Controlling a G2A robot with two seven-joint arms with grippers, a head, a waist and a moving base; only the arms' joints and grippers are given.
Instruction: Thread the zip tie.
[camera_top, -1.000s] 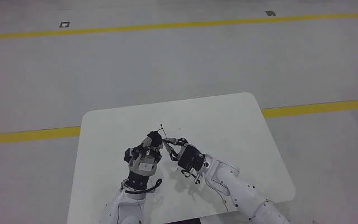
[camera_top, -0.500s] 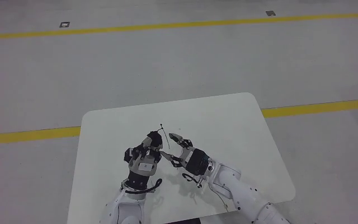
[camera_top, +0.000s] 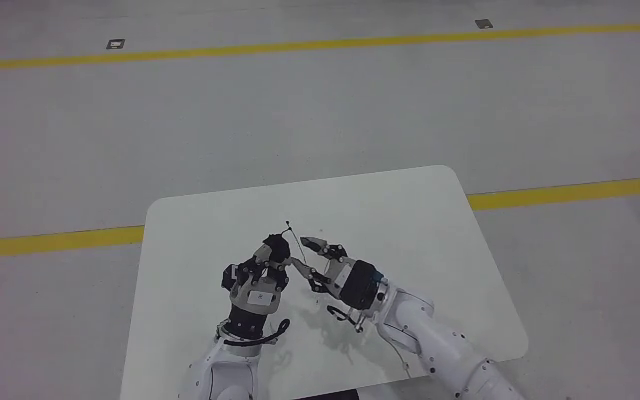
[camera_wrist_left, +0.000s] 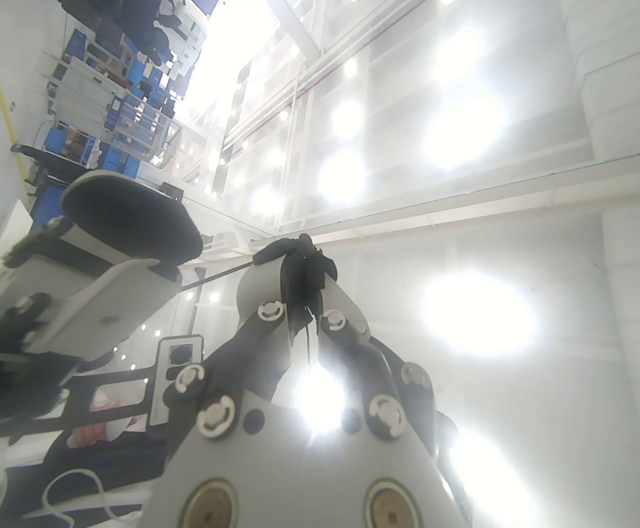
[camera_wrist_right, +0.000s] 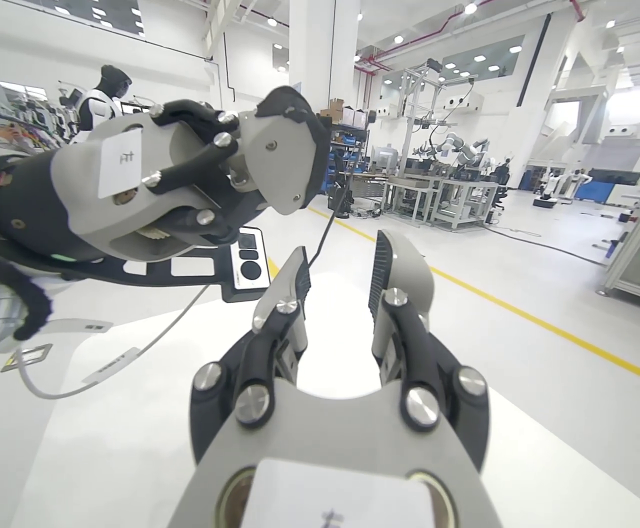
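Zip tie (camera_wrist_right: 325, 225) pinched in left hand (camera_wrist_left: 302, 252); right hand (camera_wrist_right: 337, 270) now spread, backed off.

A white surface (camera_top: 400, 210) with rounded corners stands on a grey floor (camera_top: 300, 110). One yellow line (camera_top: 300, 45) crosses the floor far off, and another (camera_top: 560, 190) shows to the left and right of the surface. Two small dark floor plates (camera_top: 116, 44) lie beside the far line, one left, one right.

thin blk zip tie (camera_wrist_right: 324, 227), tilted up, pinched in l tool (camera_wrist_left: 302, 255).
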